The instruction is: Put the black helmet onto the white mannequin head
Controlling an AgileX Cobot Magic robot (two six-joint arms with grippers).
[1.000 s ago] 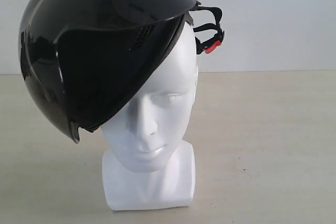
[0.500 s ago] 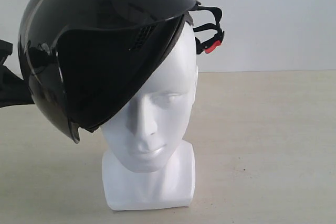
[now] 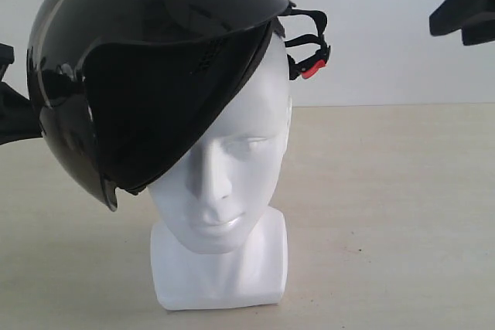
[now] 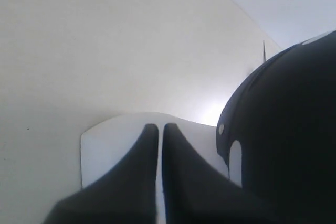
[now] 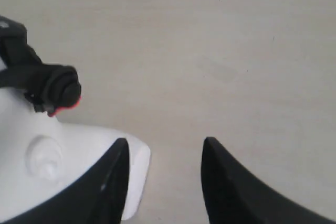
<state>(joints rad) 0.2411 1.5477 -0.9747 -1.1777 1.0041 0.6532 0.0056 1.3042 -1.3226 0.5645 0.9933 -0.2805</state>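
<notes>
The black helmet (image 3: 147, 59) sits tilted on the white mannequin head (image 3: 224, 183), its visor hanging over the head's left side in the exterior view and leaving the face bare. Its chin strap with red buckle (image 3: 312, 69) dangles behind. My left gripper (image 3: 11, 113) pokes out behind the helmet's left edge; in its wrist view it (image 4: 160, 127) is shut on nothing, beside the helmet shell (image 4: 289, 129) and above the white base (image 4: 105, 145). My right gripper (image 3: 464, 5) hangs at the upper right, open (image 5: 165, 145) above the mannequin's ear (image 5: 44, 158) and the buckle (image 5: 60, 90).
A pale beige table (image 3: 387, 214) carries the mannequin, with a plain white wall (image 3: 387, 28) behind it. Nothing else stands on the table in any view.
The right gripper has come into the exterior view at the upper right. The left gripper appeared behind the helmet's left side. Helmet and head have not moved.
</notes>
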